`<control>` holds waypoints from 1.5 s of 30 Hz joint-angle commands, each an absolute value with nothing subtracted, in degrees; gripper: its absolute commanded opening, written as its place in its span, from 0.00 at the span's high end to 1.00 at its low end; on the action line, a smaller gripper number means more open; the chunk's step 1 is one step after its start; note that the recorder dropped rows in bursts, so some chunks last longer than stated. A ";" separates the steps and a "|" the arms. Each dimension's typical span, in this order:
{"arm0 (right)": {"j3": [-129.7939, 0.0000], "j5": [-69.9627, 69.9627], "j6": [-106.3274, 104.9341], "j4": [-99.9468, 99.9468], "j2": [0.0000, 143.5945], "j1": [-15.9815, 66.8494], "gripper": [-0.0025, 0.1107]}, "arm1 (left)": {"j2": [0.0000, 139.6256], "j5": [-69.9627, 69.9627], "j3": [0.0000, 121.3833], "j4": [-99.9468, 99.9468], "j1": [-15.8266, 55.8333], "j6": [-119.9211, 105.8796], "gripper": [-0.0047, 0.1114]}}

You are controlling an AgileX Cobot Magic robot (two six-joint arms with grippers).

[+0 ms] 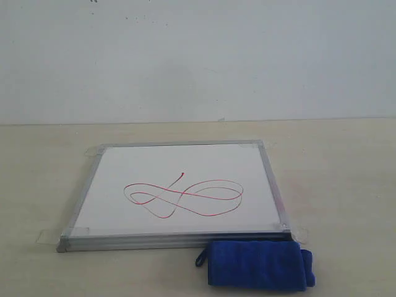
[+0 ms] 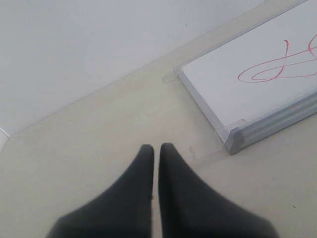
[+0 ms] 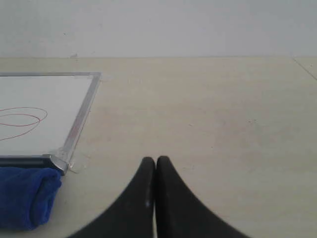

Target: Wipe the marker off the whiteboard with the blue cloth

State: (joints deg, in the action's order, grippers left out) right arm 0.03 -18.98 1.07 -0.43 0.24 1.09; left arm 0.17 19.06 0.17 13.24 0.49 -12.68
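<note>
A flat white whiteboard (image 1: 204, 162) with a silver-grey metal frame lies on a pale beige tabletop (image 1: 346, 173), with clear tape tabs (image 1: 49, 236) at its corners. Beyond the board's far edge rises a plain white wall (image 1: 198, 55). A thin red looping marker line (image 1: 180, 194) crosses the board's middle. A plush royal-blue cloth (image 1: 258, 265) lies bundled against the board's near edge, by its right corner. The black left gripper (image 2: 156, 146) and right gripper (image 3: 156, 158) hang over bare table off the board's sides, jaws closed on nothing.
</note>
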 commanded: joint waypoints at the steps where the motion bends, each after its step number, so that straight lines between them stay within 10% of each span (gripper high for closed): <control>1: 0.00 -18.43 1.14 -0.31 0.00 1.09 0.98 | 0.00 18.92 0.00 13.15 0.58 -12.98 0.93; 25: 0.00 -14.72 0.00 0.00 0.00 1.09 0.98 | 0.00 18.92 0.00 13.15 0.58 -12.98 0.93; 40: 0.00 33.32 0.00 -1.40 0.00 1.09 0.98 | 0.00 18.92 0.00 13.15 0.58 -12.98 0.93; 45: -11.59 15.39 -9.29 -4.72 0.00 1.09 0.98 | 0.00 18.92 0.00 13.15 0.58 -12.98 0.93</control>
State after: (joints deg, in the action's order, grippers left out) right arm -5.54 25.12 -2.90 -4.16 0.12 1.09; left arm 0.17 19.06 0.17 13.24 0.49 -12.68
